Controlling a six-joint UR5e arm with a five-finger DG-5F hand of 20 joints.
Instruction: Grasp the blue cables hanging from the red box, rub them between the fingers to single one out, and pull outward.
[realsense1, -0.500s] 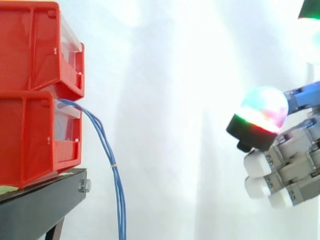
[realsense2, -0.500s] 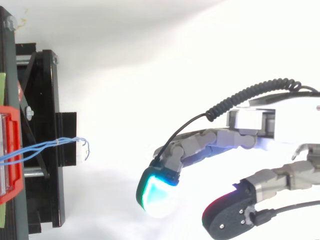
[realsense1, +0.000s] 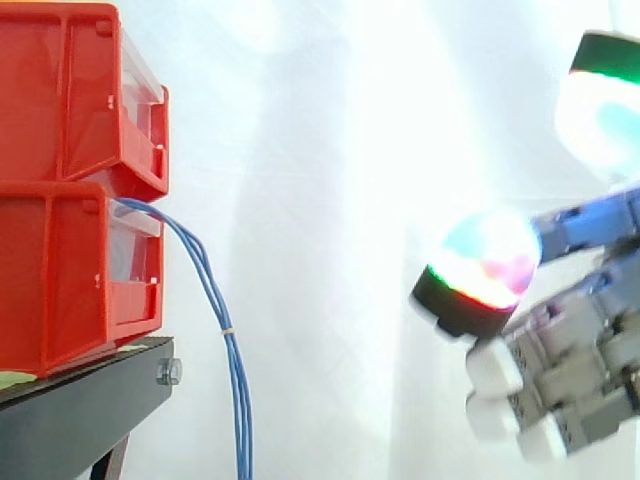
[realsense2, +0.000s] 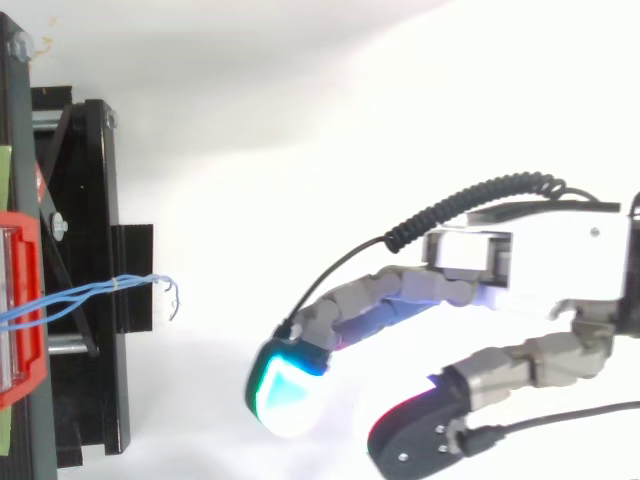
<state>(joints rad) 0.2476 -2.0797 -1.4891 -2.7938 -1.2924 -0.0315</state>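
Note:
Several thin blue cables (realsense1: 222, 310) come out of the lower red box (realsense1: 70, 270) and hang down past the stand, bound by a small tie. From above, the cables (realsense2: 90, 293) reach right off the box edge. My hand (realsense1: 560, 350) is at the right, well apart from the cables, with a wide gap of curtain between. Its fingers are loosely extended toward the left and hold nothing. In the top view the hand (realsense2: 470, 290) points left, a glowing fingertip (realsense2: 285, 390) leading and the thumb (realsense2: 420, 435) spread below it.
Two red boxes are stacked, the upper box (realsense1: 75, 95) on the lower one, on a black stand (realsense1: 85, 400). The black stand frame (realsense2: 85, 270) runs along the left edge from above. A white curtain lies behind.
My hand has moved left toward the cables in both views. The cables and boxes have not moved.

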